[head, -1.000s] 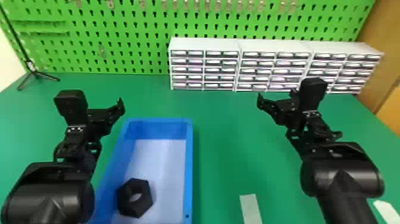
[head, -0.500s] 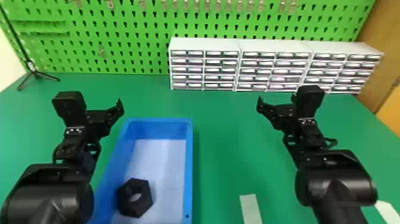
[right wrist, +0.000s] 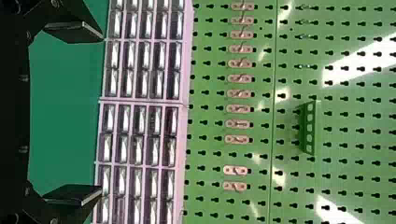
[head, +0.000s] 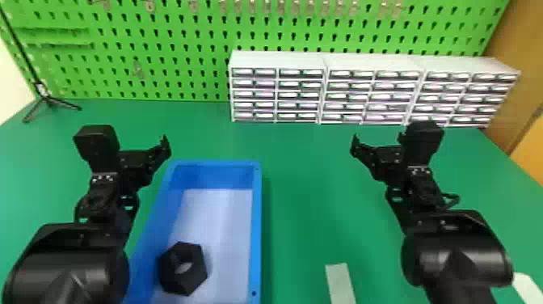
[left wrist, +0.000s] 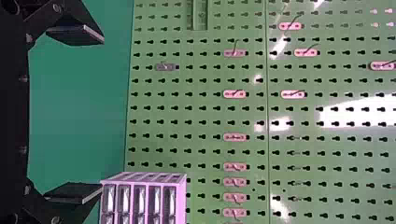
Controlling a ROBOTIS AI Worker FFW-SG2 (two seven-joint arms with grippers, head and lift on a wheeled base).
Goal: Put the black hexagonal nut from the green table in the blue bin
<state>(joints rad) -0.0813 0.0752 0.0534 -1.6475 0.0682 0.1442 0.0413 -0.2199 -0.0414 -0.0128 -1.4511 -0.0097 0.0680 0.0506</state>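
Handling, by judgement: black hexagonal nut (head: pixel 186 279) likely rigid, without give under a squeeze. Weight uncertain: light if plastic, a good deal heavier if metal. Little risk of breakage. Moderate grip probably enough on the flats; some chance of slip or twist if pinched across corners. In case of a regrasp, take hold from above, across two opposite outer flats, squared to both. Watch the left wall of the blue bin (head: pixel 256 226), perhaps close enough to crowd a grasp. No regrasp judged necessary; placement apparently done.

Appearance: black all over, six-sided outline with fairly crisp corners, thick body, round hole through the middle with a pale patch of bin floor visible inside. Broad holed face turned towards the head camera, side faces visible at the left. No thread discernible in the hole.

Position: inside the bin, on the pale floor, lower left of centre in the head view, near the left wall. Contact with wall: cannot tell. Off the green tabletop (head: pixel 315 194).

State of left hand (left wrist: pixel 102 114): spread wide, holding nothing, at left in the head view. Right hand (right wrist: pixel 102 113): likewise wide and empty, at right, above the tabletop.
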